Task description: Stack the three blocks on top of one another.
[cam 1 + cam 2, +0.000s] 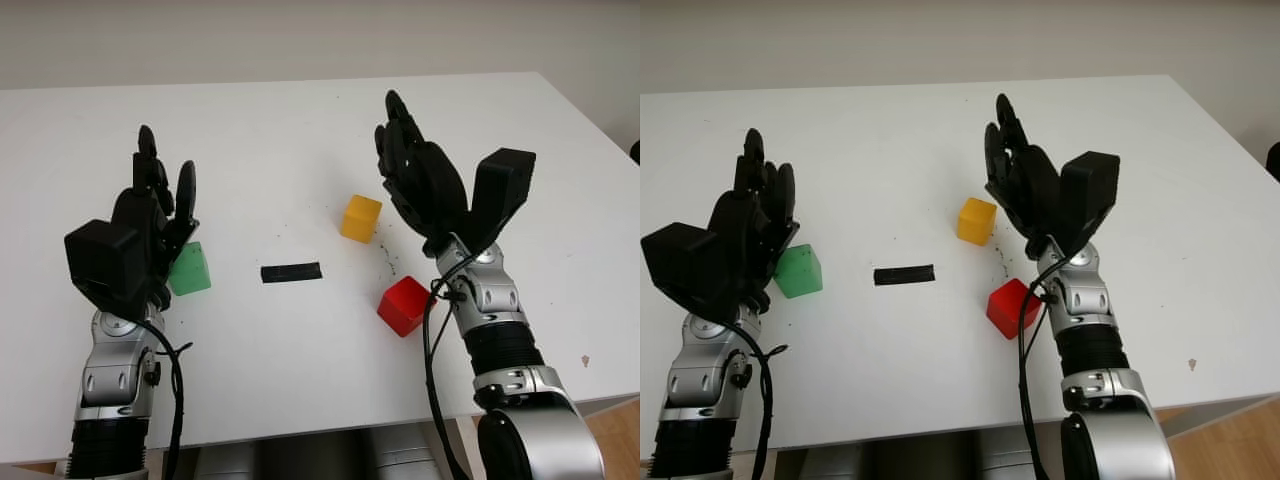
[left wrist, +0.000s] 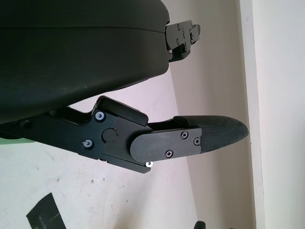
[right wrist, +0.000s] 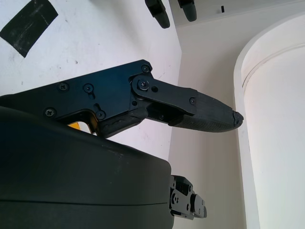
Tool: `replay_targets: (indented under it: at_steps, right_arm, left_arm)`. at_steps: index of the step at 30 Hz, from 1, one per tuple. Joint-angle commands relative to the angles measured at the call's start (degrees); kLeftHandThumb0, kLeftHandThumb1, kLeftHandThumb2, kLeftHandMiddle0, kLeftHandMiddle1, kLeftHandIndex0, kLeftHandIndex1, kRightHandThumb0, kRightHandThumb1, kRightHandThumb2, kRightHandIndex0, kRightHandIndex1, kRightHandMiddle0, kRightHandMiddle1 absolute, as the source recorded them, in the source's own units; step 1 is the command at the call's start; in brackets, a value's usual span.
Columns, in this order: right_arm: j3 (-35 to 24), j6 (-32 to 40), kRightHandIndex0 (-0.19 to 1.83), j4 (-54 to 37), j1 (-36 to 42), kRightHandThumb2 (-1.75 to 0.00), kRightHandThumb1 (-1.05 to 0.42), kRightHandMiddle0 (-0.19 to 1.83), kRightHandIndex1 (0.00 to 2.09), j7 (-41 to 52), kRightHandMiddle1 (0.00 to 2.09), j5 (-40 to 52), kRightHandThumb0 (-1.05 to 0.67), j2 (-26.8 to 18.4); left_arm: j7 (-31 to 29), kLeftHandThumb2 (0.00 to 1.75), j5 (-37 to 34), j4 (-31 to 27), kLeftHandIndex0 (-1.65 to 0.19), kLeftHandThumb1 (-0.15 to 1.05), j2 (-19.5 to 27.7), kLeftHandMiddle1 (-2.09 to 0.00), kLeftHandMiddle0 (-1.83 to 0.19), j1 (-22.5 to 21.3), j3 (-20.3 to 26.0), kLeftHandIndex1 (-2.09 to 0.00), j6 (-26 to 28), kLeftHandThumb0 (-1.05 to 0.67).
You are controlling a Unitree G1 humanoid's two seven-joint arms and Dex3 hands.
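Note:
Three blocks lie apart on the white table (image 1: pixel 300 130). The green block (image 1: pixel 189 269) sits at the left, right beside my open left hand (image 1: pixel 160 190), which hovers just to its left. A yellow block (image 1: pixel 360 218) lies right of centre, with my open right hand (image 1: pixel 405 150) raised close on its right. The red block (image 1: pixel 404 305) sits nearer the front, beside my right forearm (image 1: pixel 490 310). A sliver of yellow block (image 3: pixel 78 125) peeks under the right hand's shell in the right wrist view.
A strip of black tape (image 1: pixel 291 272) lies flat between the green and red blocks. It also appears as black tape (image 2: pixel 45 215) and black tape (image 3: pixel 28 25) in the wrist views. Small dark specks dot the table by the yellow block. The table's front edge (image 1: pixel 330 425) runs close to both arms.

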Motion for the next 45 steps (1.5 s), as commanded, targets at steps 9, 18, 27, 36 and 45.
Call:
replay_targets:
  at_steps: [9, 18, 27, 36, 45]
  right_arm:
    - [0.47, 0.58, -0.19, -0.61, -0.86, -0.67, -1.05, -0.19, 0.00, 1.54, 0.00, -0.70, -0.78, -1.79]
    - [2.09, -10.35, 0.08, -4.53, 0.29, -0.09, -0.98, 0.11, 0.13, 11.24, 0.13, -5.61, -0.60, -12.20]
    - [5.27, -19.18, 0.36, -18.56, 5.51, -0.04, -0.82, 0.41, 0.12, 21.94, 0.13, -17.45, -0.51, -32.80]
    - [6.94, -30.02, 0.32, -23.50, 9.92, -0.05, -0.81, 0.38, 0.06, 29.70, 0.06, -19.82, -0.49, -42.98]
    - [8.04, -36.07, 0.34, -28.35, 14.35, -0.05, -0.78, 0.40, 0.07, 28.04, 0.07, -25.70, -0.59, -46.30]
  left_arm:
    - [0.31, 0.53, -0.13, -1.39, 0.17, 1.05, -0.41, 0.00, 0.19, -0.06, -0.46, -0.05, 0.63, -0.78]
    - [0.74, 0.53, -0.17, -0.81, 0.17, 1.05, -0.64, 0.00, 0.19, -0.07, -0.27, -0.05, -0.12, -0.79]
    - [0.69, 0.53, -0.12, -1.23, 0.18, 1.05, -0.11, 0.00, 0.19, 0.01, -0.02, -0.05, 0.09, -0.80]
    - [0.12, 0.53, 0.08, -1.08, 0.17, 1.05, 0.16, 0.00, 0.19, -0.38, -0.40, -0.05, -0.88, -0.80]
    - [0.17, 0.51, 0.34, -1.66, 0.16, 1.05, 0.08, 0.00, 0.19, -0.23, -0.45, -0.06, -0.49, -0.80]
